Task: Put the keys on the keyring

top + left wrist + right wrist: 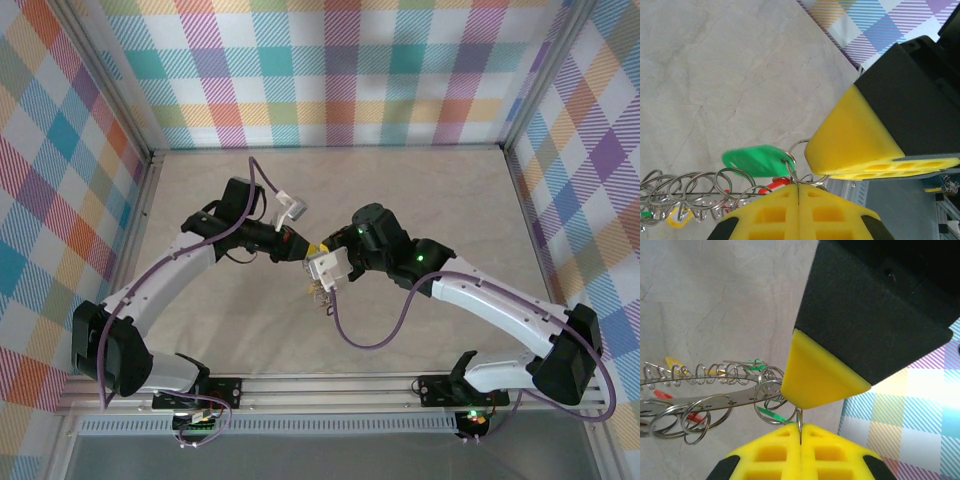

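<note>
Both grippers meet tip to tip above the middle of the table, the left gripper [303, 250] against the right gripper [318, 262]. In the left wrist view my left gripper [799, 192] is shut on the keyring [690, 195], which runs off to the left edge-on, fringed with small split rings. A green tag [757, 160] hangs right at the pads, with a red tag [775, 186] beside it. In the right wrist view my right gripper [800, 432] is shut on a small split ring [800, 419], seen edge-on. The keyring's flat grey band [705, 402] lies to the left, carrying keys with green, red and yellow tags.
The pale marbled tabletop [400, 190] lies below the raised grippers. Checked walls [330, 70] close the back and both sides. A purple cable [350, 340] loops down from the right arm. A metal rail [330, 385] runs along the near edge.
</note>
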Tool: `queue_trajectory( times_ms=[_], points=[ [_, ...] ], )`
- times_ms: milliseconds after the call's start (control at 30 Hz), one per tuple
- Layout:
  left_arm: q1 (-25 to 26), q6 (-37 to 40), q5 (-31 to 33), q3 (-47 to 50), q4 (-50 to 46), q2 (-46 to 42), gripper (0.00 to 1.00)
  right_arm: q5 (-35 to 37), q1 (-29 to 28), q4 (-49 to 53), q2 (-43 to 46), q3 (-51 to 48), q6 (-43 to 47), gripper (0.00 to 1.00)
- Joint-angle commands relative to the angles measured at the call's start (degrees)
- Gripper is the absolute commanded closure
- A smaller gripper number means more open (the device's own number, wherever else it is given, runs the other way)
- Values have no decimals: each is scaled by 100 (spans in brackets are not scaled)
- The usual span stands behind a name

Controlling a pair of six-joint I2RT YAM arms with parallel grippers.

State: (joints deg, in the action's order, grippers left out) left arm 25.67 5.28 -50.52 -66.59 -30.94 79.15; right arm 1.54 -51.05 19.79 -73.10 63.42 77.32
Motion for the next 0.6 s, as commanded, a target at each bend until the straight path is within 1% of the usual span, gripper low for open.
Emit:
queue_trajectory(
  times_ms=[0,200,367,500,567],
  points=[
    [-97,-220,-276,-126,347,46,100,-92,-46,296,75,-127,168,100],
    [-102,-222,-153,-57,404,17,100,-3,-59,273,66,-197,222,100],
    [-106,-257,-209,-8,482,58,100,13,-53,230,37,-251,176,100],
    [-108,-229,-277,-2,515,58,100,7,-38,137,51,-242,-39,100],
    [-106,-138,-264,45,512,16,100,23,44,133,98,-212,-311,100]
  ],
)
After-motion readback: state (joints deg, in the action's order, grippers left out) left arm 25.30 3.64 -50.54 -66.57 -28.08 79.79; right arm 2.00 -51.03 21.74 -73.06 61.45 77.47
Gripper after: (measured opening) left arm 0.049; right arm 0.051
